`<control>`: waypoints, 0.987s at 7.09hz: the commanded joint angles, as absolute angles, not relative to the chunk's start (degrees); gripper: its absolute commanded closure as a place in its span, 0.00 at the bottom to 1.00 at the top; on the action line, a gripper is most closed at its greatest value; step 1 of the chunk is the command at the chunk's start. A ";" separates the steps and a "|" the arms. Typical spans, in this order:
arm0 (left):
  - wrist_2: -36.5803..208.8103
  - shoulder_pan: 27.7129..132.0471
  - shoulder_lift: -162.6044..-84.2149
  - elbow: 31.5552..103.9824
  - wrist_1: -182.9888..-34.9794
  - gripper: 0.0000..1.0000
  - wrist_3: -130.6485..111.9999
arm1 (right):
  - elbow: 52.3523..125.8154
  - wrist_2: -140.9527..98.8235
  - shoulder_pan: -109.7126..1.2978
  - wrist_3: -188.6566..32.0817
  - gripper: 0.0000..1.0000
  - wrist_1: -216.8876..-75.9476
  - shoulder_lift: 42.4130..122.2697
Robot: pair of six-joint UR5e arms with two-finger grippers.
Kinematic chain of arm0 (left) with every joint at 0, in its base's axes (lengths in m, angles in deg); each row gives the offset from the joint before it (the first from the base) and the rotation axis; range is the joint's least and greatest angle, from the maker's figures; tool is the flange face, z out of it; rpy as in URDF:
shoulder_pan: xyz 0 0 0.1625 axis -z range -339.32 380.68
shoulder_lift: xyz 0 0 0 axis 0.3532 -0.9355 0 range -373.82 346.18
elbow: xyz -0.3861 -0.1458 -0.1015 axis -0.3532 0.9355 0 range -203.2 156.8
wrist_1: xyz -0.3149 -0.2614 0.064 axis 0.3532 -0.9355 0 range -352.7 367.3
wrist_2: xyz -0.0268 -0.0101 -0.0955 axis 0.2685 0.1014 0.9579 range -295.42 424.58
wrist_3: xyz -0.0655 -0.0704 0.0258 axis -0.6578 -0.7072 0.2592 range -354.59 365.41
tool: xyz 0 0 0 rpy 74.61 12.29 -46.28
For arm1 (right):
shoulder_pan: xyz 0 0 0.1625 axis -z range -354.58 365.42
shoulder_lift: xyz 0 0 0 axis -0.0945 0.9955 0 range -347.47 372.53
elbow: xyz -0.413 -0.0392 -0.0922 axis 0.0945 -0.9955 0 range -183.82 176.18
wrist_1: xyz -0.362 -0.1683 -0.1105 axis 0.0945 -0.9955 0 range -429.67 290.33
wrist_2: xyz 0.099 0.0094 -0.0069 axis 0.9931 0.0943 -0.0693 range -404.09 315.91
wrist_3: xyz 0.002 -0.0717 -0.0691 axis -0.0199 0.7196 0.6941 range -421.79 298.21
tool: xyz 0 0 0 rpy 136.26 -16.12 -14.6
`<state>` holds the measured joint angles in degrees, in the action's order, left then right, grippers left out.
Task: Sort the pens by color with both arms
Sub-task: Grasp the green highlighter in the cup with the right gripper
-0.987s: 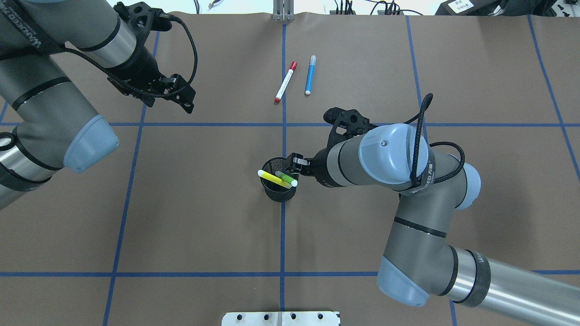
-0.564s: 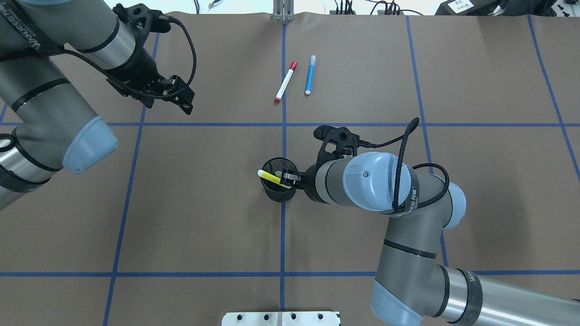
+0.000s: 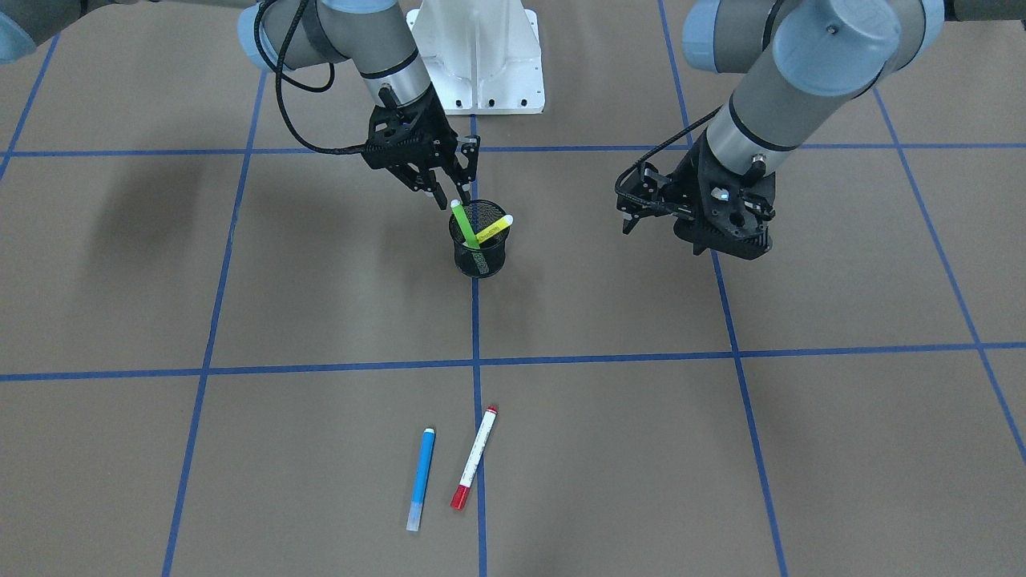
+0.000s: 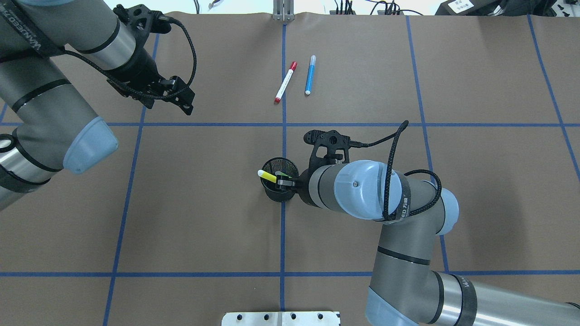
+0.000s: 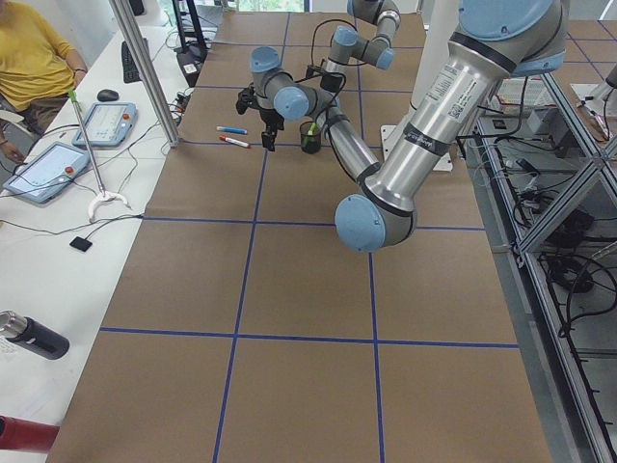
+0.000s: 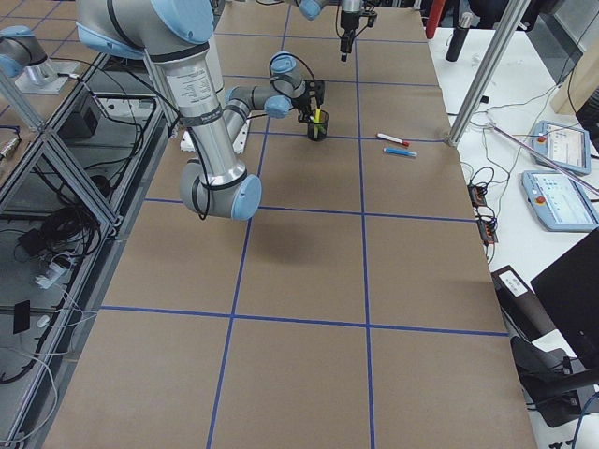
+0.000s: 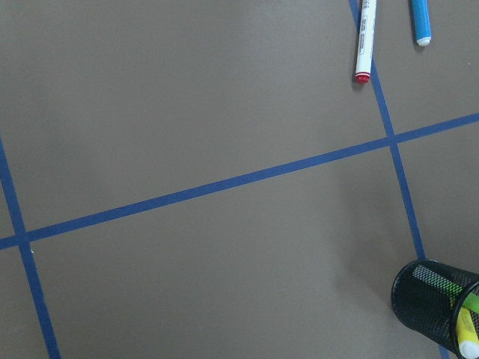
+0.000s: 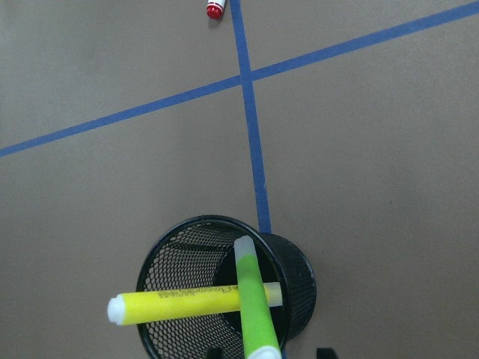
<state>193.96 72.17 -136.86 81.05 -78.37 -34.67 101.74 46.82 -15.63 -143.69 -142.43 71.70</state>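
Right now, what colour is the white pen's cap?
Red; the cap shows best in the front-facing view.

Cup black wire mesh; table cover matt brown paper; green pen smooth plastic.

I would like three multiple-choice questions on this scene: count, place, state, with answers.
1. How many pens stand in the cup? A two B one C four
2. Where is the blue pen? A in the cup B on the table beside the red-capped pen C under the cup
3. The right gripper is A shut on the blue pen B resting on the table C open over the green pen
Answers: 1 A, green pen and yellow pen; 2 B, both lie flat; 3 C, gaps show beside the pen's end.
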 commanded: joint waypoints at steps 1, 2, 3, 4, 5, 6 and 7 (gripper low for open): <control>193.96 72.10 -136.86 81.04 -78.40 0.01 -34.67 | 101.65 45.04 -15.58 -141.07 0.59 -142.44 71.69; 193.96 72.10 -136.86 81.04 -78.40 0.01 -34.67 | 101.65 44.95 -15.58 -140.37 0.59 -142.44 71.60; 194.04 72.10 -136.86 81.04 -78.40 0.01 -34.67 | 101.65 44.42 -15.58 -140.36 0.59 -142.36 71.42; 194.04 72.10 -136.86 81.04 -78.40 0.01 -34.67 | 101.56 44.42 -15.58 -140.27 0.61 -142.36 70.81; 194.04 72.10 -136.86 81.04 -78.40 0.01 -34.67 | 101.56 44.33 -15.32 -140.27 0.63 -142.36 70.81; 194.04 72.10 -136.86 81.04 -78.40 0.01 -34.67 | 101.21 43.37 -14.88 -139.75 0.64 -142.36 70.81; 194.04 72.01 -136.86 81.04 -78.40 0.01 -34.67 | 101.03 43.19 -14.70 -139.14 0.64 -142.44 70.89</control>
<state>194.04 72.07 -136.86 81.04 -78.40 -34.67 101.29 43.67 -15.02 -139.79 -142.37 70.86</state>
